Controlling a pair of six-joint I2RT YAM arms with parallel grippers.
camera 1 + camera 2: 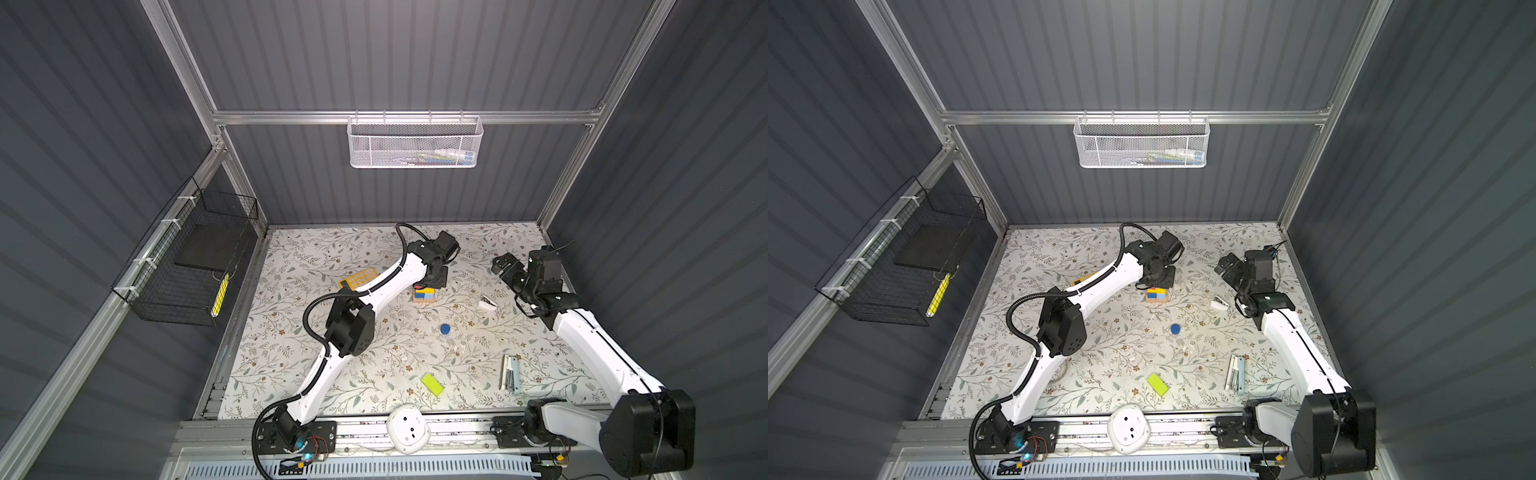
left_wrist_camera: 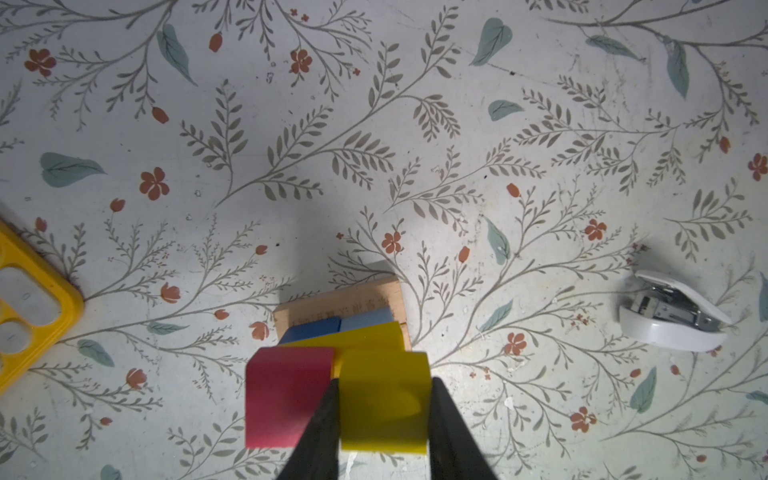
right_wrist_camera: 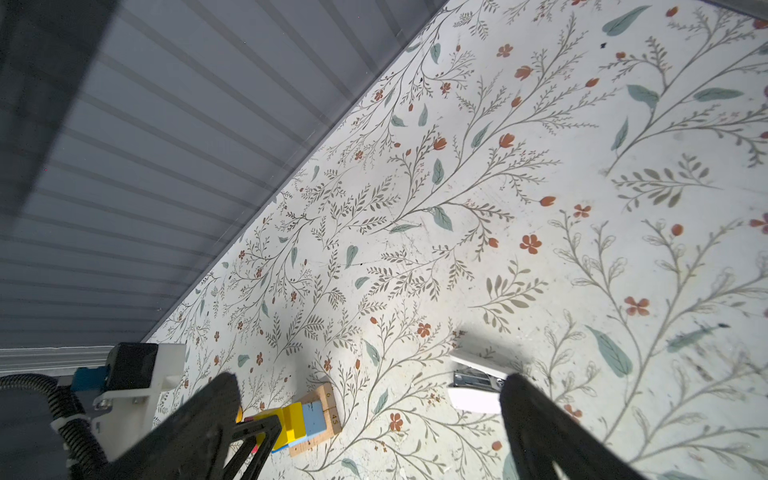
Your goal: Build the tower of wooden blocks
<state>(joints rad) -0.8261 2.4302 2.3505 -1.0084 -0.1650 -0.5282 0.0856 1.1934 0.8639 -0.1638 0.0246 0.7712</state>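
The wood block tower [image 1: 424,295] [image 1: 1158,296] stands mid-table: two tan bars [image 2: 345,297] at the base, then a blue cube [image 2: 309,328] and a light-blue cube [image 2: 368,319], then a yellow bar [image 2: 357,336]. A pink cube [image 2: 289,399] sits on top. My left gripper [image 2: 384,382] [image 1: 428,284] is shut on a yellow cube [image 2: 382,415] right beside the pink one. My right gripper [image 3: 370,380] [image 1: 505,266] hangs open and empty, off to the right of the tower [image 3: 316,415]. A blue cylinder [image 1: 445,329] and a lime bar [image 1: 432,384] lie loose nearer the front.
A yellow calculator [image 1: 359,279] [image 2: 29,307] lies left of the tower, partly under my left arm. A small white stapler [image 1: 487,304] [image 2: 673,316] lies to its right, and a longer stapler [image 1: 510,372] at the front right. A white dome [image 1: 407,428] sits on the front rail.
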